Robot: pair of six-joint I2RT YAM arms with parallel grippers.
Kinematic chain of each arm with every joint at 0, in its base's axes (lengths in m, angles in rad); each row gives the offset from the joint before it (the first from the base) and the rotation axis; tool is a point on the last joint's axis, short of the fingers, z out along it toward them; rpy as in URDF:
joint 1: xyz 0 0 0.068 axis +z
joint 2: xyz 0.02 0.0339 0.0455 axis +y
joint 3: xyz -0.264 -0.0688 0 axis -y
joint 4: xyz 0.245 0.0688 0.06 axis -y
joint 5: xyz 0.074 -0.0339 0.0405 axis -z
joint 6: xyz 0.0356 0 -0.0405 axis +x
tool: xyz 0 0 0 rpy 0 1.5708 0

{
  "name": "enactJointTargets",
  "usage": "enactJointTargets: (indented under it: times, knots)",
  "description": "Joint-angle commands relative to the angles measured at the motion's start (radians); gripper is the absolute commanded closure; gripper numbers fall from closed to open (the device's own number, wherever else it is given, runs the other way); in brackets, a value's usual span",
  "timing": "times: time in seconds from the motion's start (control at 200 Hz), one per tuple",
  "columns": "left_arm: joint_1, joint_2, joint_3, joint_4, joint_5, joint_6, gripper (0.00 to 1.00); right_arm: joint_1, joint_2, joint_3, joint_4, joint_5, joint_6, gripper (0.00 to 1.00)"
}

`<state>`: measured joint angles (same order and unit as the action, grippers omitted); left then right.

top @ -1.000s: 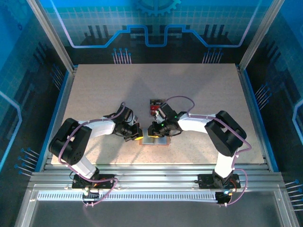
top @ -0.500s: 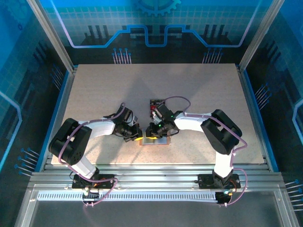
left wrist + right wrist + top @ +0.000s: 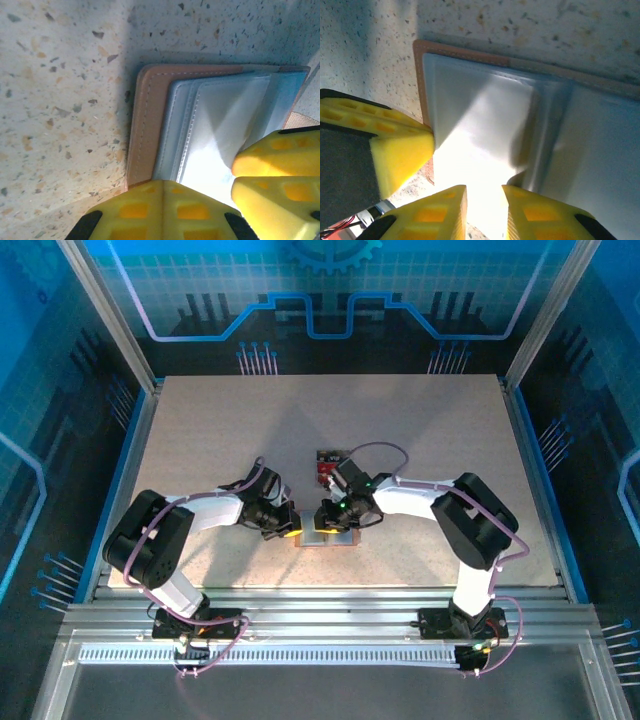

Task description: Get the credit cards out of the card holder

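My left fingers (image 3: pixel 165 210) and right fingers (image 3: pixel 540 212) are both at the open card holder (image 3: pixel 328 537) — a clear gap between their tips. Just past my right fingers lie the cards (image 3: pixel 328 468); outward of both — bare bench (image 3: pixel 200 430).

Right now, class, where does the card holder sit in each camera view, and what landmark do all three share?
Top external: card holder, just below centre.
Left wrist: card holder, centre to right edge.
Right wrist: card holder, centre to right edge.
Shared landmark: speckled table around it.
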<state>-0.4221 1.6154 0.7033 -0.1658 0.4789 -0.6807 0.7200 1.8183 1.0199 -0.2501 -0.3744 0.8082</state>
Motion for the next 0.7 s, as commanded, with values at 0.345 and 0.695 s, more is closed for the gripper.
enactJointTargets:
  times: [0.345,0.695]
  knots:
    - [-0.002,-0.019,0.024,-0.074,-0.007,0.005,0.99,-0.078,-0.029,-0.235,0.383,-0.143,0.123,0.77]
    - [-0.002,-0.102,0.039,-0.055,0.008,-0.073,0.75,-0.095,-0.013,-0.287,0.477,-0.182,0.140,0.78]
